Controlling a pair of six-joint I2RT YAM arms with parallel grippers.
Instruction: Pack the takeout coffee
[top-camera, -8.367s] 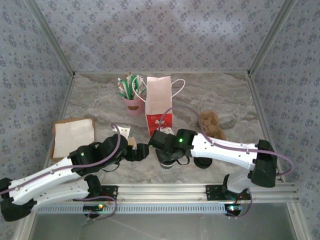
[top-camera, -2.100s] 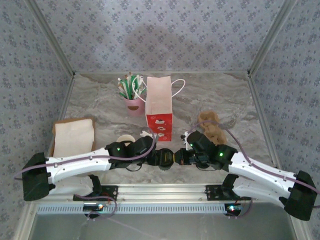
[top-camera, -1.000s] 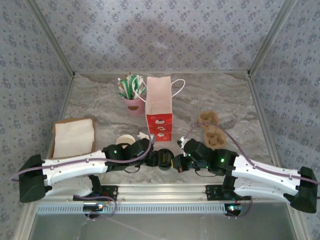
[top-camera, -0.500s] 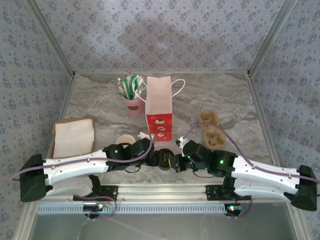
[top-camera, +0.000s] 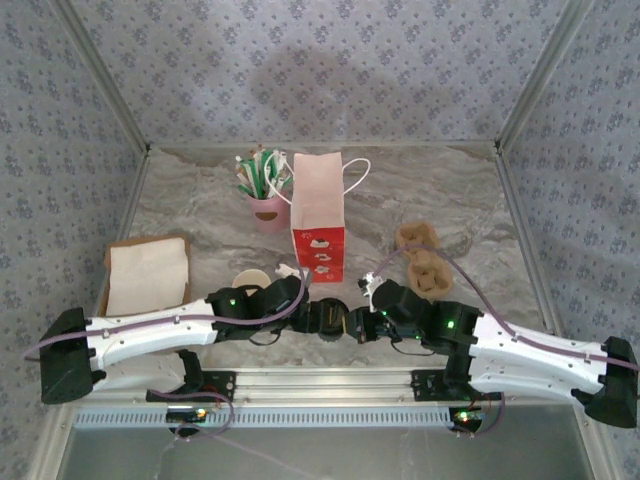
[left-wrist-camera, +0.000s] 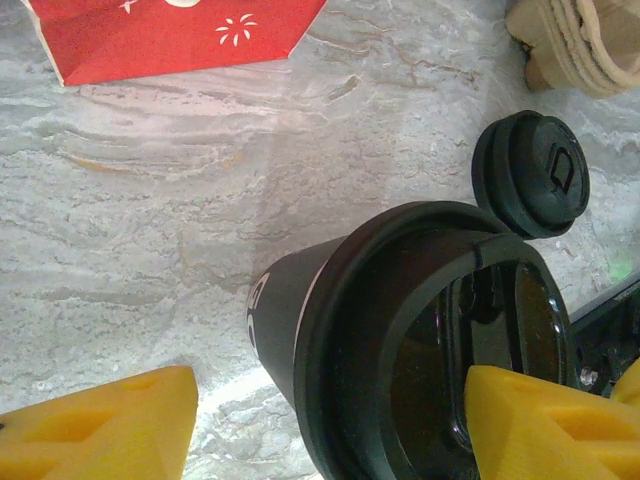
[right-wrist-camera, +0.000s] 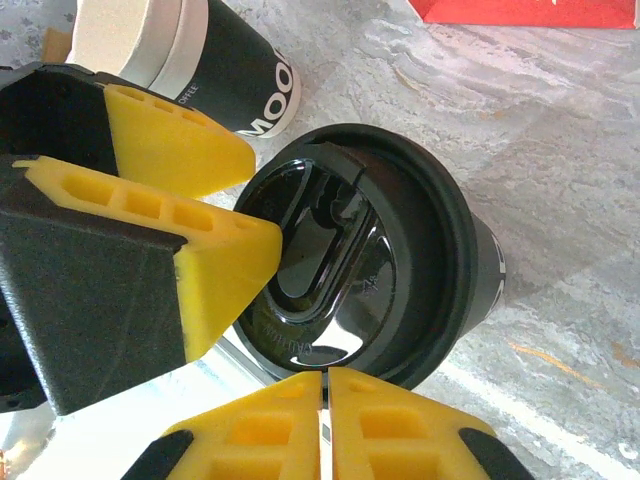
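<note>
The takeout coffee (top-camera: 326, 318) stands by the near edge of the tabletop (top-camera: 200, 200), about midway along it, with a black lid (right-wrist-camera: 330, 250) seated on its dark wall. Both arms meet over it and have barely shifted in the past second. What has changed is the left gripper (left-wrist-camera: 325, 420): its yellow fingers have closed in somewhat but still stand apart with the cup in the gap between them. One finger is plainly clear of the wall; whether the other brushes the lid's rim I cannot tell. The right gripper (right-wrist-camera: 322, 400) has its fingers pressed together on nothing, their tips at the near rim of the lid. So neither arm has a hold on the cup. The capping looks finished. The packing itself is not yet begun: the red-and-white bag (top-camera: 318, 215) stands just behind the cup toward the middle of the tabletop. A second cup (top-camera: 250, 280) with a cream lid on waits left of the bag's foot, and a spare lid (left-wrist-camera: 530, 172) lies beside the coffee.
</note>
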